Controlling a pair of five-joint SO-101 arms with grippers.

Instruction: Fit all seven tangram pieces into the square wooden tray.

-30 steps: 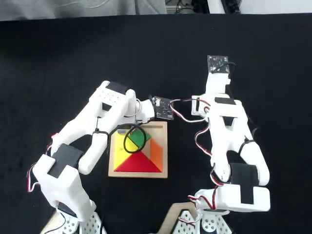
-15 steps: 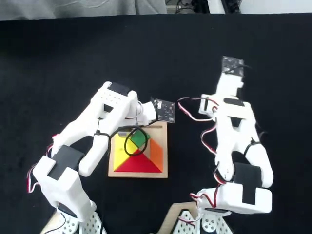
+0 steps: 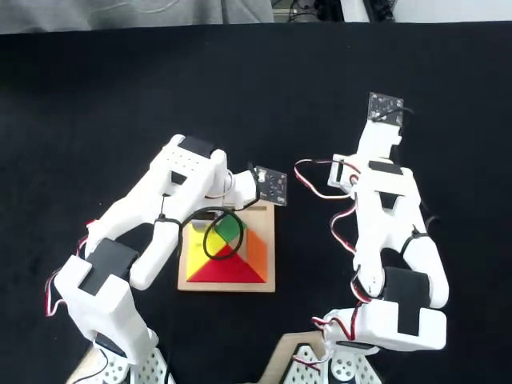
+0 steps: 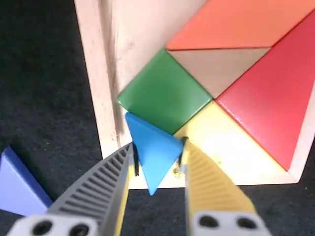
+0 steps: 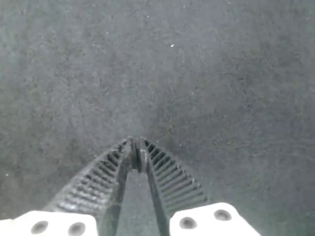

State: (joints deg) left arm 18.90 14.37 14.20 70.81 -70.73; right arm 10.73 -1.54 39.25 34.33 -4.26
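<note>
Well, the left arm (image 3: 152,216) has hardly stirred this past second. The left gripper (image 4: 157,146) hangs over the near edge of the square wooden tray (image 4: 91,73), its fingers opening around a light blue triangle (image 4: 152,152) just by the green square (image 4: 162,93). Five pieces already lie in the tray, and a darker blue piece (image 4: 17,184) waits on the cloth beside it.

The right arm (image 3: 388,224) has swung out and away from the tray. The right gripper (image 5: 136,147) has its fingers together on nothing. To my eye that leaves room for the triangle to go down, with one piece left after it.

Everything sits on a black cloth (image 3: 120,96), with grey fabric (image 3: 120,12) along the far edge.
</note>
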